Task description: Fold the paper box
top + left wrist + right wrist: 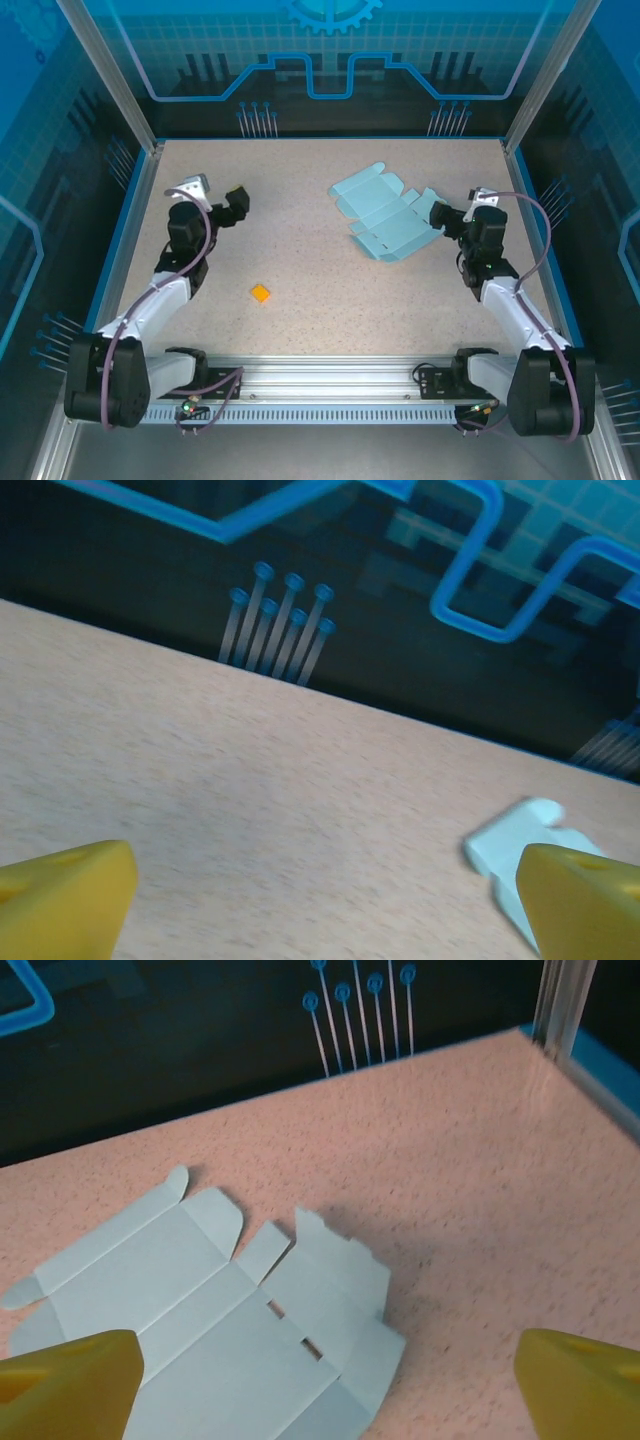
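Note:
The paper box (385,215) lies as a flat pale-blue die-cut sheet on the table, right of centre toward the back. In the right wrist view the paper box (215,1310) spreads out with its tabs and flaps flat, one flap slightly raised. My right gripper (440,213) hovers at the sheet's right edge, open, its yellow fingertips (70,1375) wide apart over the card. My left gripper (238,200) is at the left side of the table, open and holding nothing. A corner of the paper box (510,845) shows far off in the left wrist view.
A tiny orange square piece (260,293) lies on the table in front of centre. Blue raised edges and metal posts (135,205) border the speckled table (330,300). A metal rail (330,375) carries both arm bases at the near edge.

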`<state>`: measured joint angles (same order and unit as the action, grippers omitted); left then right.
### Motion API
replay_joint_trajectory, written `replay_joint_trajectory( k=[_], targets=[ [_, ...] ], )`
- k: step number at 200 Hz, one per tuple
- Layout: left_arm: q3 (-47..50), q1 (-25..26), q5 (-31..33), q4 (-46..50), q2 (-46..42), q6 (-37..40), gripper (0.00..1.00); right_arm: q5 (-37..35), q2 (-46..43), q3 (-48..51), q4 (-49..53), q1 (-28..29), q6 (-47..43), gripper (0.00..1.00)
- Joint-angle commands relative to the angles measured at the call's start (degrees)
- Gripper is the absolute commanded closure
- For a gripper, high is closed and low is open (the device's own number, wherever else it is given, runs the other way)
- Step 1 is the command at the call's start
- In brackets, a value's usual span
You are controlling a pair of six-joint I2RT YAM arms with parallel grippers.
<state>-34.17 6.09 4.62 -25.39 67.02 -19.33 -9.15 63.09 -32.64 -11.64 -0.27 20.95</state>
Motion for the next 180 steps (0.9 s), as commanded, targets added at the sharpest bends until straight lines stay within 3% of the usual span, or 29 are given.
replay_joint_trajectory(
  k=[1, 25, 70, 126, 180],
  targets=[
    [-4.3, 7.8, -1.8, 4.7, 6.8, -6.4, 0.02, 2.2, 5.1, -2.0, 6.2, 4.8, 10.7, 0.08],
    [-13.8, 16.2, -3.2, 11.9, 18.2, -10.1, 0.04, -4.2, 11.0, -7.5, 11.8, 11.2, 8.7, 0.06],
    [-22.6, 28.2, -3.2, 15.5, 31.7, -14.6, 0.1, -0.1, 16.3, -8.4, 12.2, 12.7, 10.4, 0.07],
    [-29.1, 30.9, -7.8, 19.0, 40.7, -20.1, 0.2, -1.6, 14.7, -9.5, 18.8, 12.7, 8.3, 0.08],
    [-35.3, 31.4, -12.3, 17.6, 47.7, -24.2, 0.35, -1.4, 12.3, -6.8, 20.1, 11.6, 9.1, 0.07]
  ],
)
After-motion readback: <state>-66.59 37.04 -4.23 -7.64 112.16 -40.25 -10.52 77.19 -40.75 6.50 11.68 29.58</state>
